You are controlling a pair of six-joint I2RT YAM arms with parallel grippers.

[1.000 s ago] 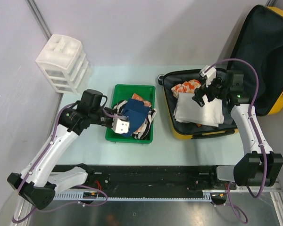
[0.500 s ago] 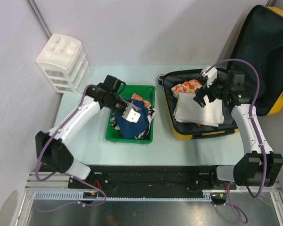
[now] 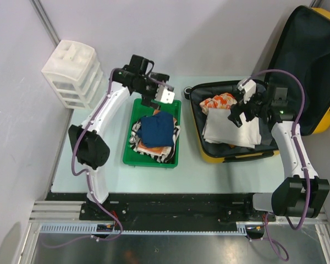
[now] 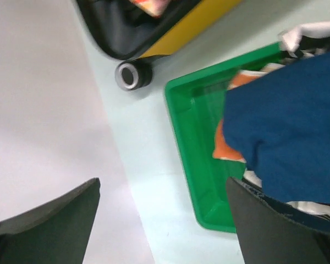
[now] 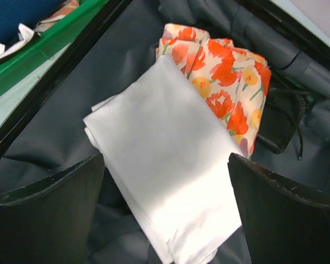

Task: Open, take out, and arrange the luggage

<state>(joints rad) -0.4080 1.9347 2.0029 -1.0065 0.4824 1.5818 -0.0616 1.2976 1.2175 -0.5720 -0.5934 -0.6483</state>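
Right gripper (image 3: pixel 237 114), wide open and empty, hangs just above the folded white cloth (image 5: pixel 165 165) slanting inside the open bright-yellow hard-shell luggage (image 3: pixel 236 158), so I favour it over the open, empty left gripper (image 3: pixel 155 99) left of the luggage.

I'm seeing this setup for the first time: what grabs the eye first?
The bright yellow suitcase lying open at the right, with a white cloth and an orange-flowered cloth inside. Next, the green tray in the middle, holding a heap topped by a blue garment.
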